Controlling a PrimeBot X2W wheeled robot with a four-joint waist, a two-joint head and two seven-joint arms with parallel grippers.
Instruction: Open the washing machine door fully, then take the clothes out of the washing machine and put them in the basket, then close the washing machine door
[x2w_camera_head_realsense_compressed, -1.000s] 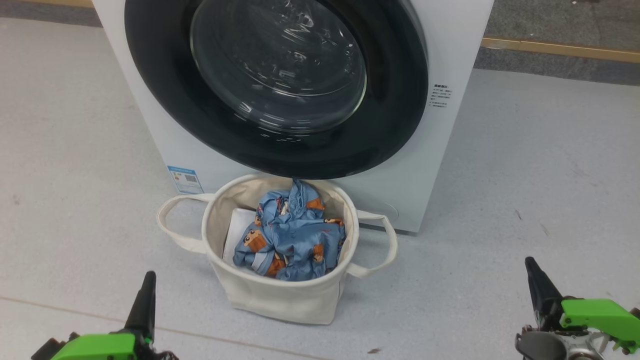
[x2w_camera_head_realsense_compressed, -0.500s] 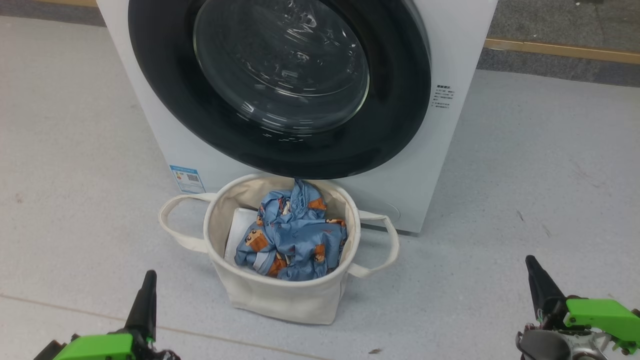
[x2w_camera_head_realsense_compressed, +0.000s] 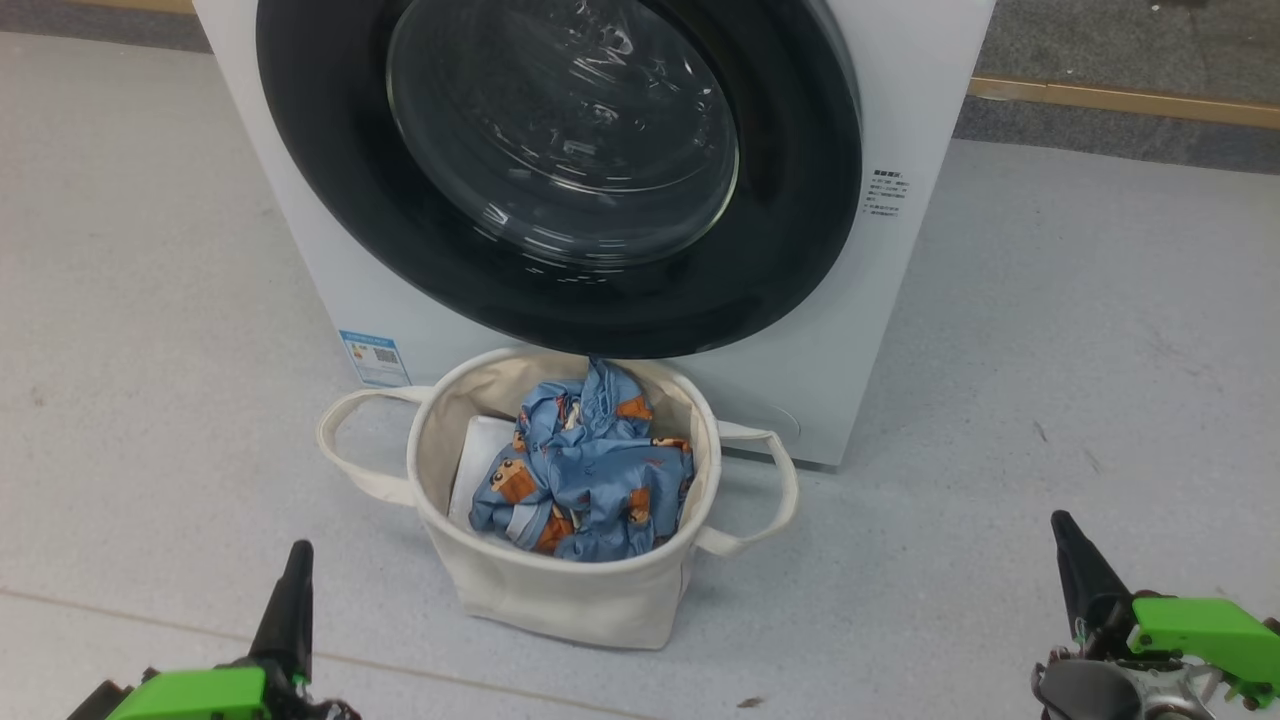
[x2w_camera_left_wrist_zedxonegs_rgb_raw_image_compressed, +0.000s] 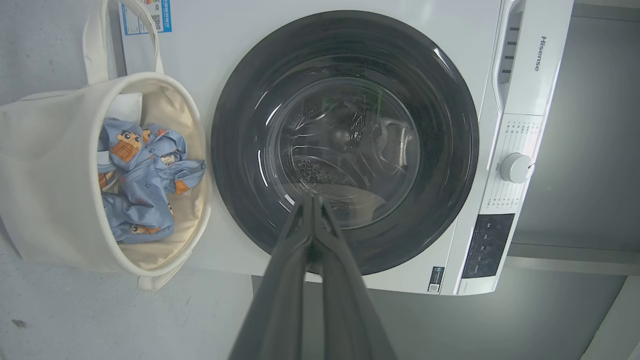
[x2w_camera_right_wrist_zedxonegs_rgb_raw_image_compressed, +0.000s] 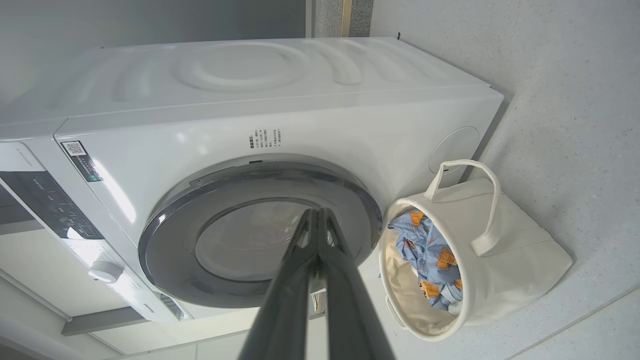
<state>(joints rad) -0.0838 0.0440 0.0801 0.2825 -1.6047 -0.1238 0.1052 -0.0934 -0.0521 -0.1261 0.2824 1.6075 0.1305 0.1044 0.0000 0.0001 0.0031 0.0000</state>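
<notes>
The machine (x2w_camera_head_realsense_compressed: 905, 320) stands with its door (x2w_camera_head_realsense_compressed: 300, 170) closed. The basket (x2w_camera_head_realsense_compressed: 560, 600) sits just in front of it holding the clothes (x2w_camera_head_realsense_compressed: 590, 470), all unchanged from half a second ago. Both arms sit low and well apart, the left gripper (x2w_camera_left_wrist_zedxonegs_rgb_raw_image_compressed: 312, 200) and right gripper (x2w_camera_right_wrist_zedxonegs_rgb_raw_image_compressed: 318, 212) each clenched on nothing and aimed at the door, whose top the head view cuts off.

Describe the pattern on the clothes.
The clothes are light blue with orange-brown bears; best in left wrist view.

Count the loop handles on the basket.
2. One handle sticks out on the left side of the basket, the other on its right; none seems hidden.
</notes>
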